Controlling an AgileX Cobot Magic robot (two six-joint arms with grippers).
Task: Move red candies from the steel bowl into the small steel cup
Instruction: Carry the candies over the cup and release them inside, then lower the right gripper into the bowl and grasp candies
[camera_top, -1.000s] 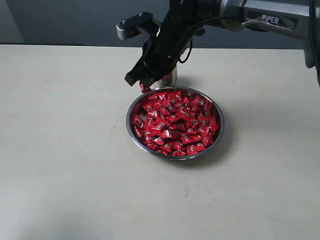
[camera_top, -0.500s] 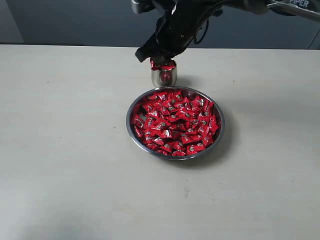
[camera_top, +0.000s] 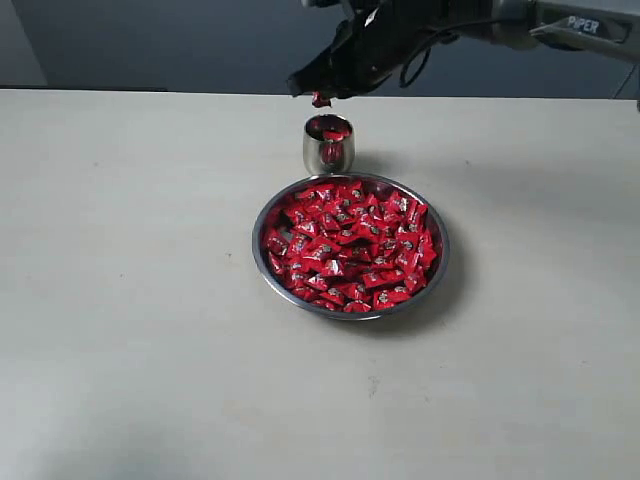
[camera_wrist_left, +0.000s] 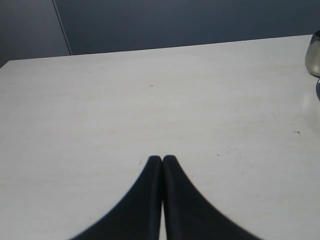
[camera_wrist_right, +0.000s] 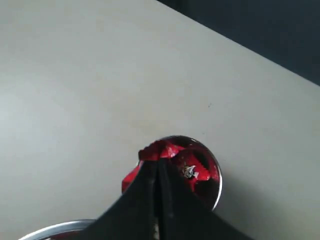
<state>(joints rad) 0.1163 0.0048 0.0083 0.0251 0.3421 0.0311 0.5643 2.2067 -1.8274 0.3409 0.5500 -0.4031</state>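
The steel bowl (camera_top: 256, 248) sits mid-table, heaped with red candies (camera_top: 350, 245). Just behind it stands the small steel cup (camera_top: 328, 155) with a few red candies (camera_top: 333, 131) inside. My right gripper (camera_top: 318, 94) hangs a little above the cup, shut on one red candy (camera_top: 321, 100). In the right wrist view that candy (camera_wrist_right: 161, 149) sticks out past the gripper (camera_wrist_right: 159, 165) over the cup's rim (camera_wrist_right: 217, 186). My left gripper (camera_wrist_left: 162, 159) is shut and holds nothing, well above bare table, with the cup (camera_wrist_left: 314, 57) at the view's edge.
The pale table (camera_top: 130, 300) spreads wide around bowl and cup. A dark wall (camera_top: 150, 40) runs behind its far edge. The right arm (camera_top: 560, 25) reaches in from the upper right. The bowl's rim (camera_wrist_right: 60, 229) shows below the right gripper.
My right gripper has lifted from the bowl's far rim with a candy and moved up and back, so it now hangs above the cup. The left gripper has stayed shut and still.
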